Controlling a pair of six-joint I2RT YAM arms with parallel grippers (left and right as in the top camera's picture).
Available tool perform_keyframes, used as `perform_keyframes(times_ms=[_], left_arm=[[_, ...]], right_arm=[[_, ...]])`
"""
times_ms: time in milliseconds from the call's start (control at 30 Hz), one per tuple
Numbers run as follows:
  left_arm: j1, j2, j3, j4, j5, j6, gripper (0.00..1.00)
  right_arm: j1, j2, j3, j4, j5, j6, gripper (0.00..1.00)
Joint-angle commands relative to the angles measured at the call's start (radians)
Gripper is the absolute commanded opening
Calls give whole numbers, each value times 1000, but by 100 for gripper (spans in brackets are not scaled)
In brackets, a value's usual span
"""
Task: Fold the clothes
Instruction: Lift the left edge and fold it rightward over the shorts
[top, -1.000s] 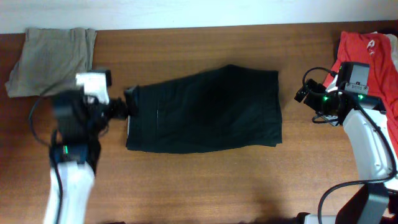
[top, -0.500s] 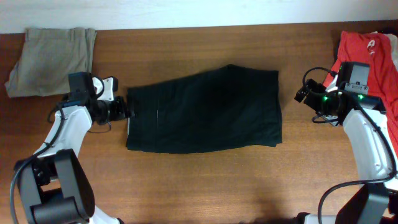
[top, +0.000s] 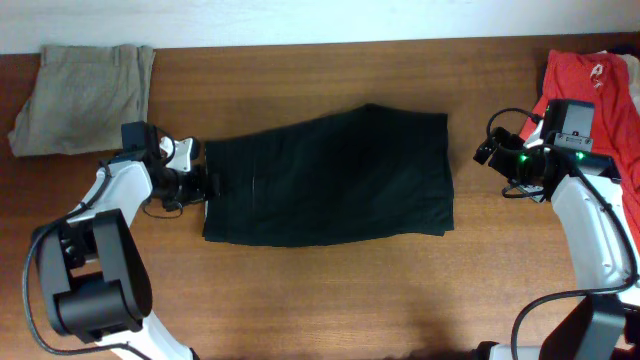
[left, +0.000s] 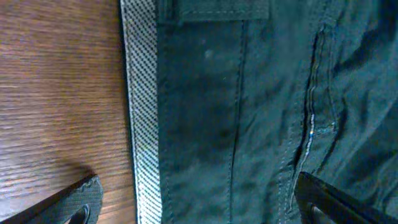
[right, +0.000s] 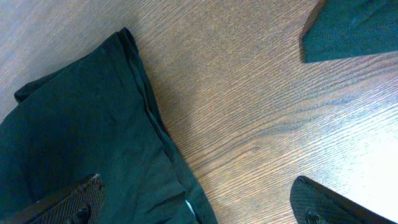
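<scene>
The black shorts lie folded flat in the middle of the table, waistband to the left. My left gripper sits at the waistband edge, open, one finger over the wood and one over the cloth; its wrist view shows the black fabric and its white-striped waistband lining between the fingers. My right gripper is open and empty, just right of the shorts' leg end, whose hem shows in its wrist view. Khaki shorts lie at the back left. A red top lies at the back right.
The wooden table shows bare wood in front of the shorts. A white wall edge runs along the back. The right arm's base stands at the front right corner.
My left arm has swung its wrist round and come down toward the table, its gripper staying at the waistband edge. The shorts and the right arm have not moved.
</scene>
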Motion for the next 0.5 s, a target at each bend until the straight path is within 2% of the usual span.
perform_keyframes(times_ms=[0,67,100,167,300,367,467], left_arm=[[-5,74,-31,-36,25,13,89],[-5,75,-31,-56,25,12,89],[-5,75,-31,-66,26,12,85],[-10,75,-31,-75,57,13,83],[-27,75,-32,-75,77,13,82],[-40,75,-32,-71,77,13,77],[-63,75,-32,-50,69,12,46]], right_arm=[[3,2,7,3,5,1,99],[3,2,7,3,5,1,99],[3,2,7,3,5,1,99],[3,2,7,3,5,1,99],[3,2,7,3,5,1,99],[3,2,7,3,5,1,99],[3,2,7,3,5,1,99]])
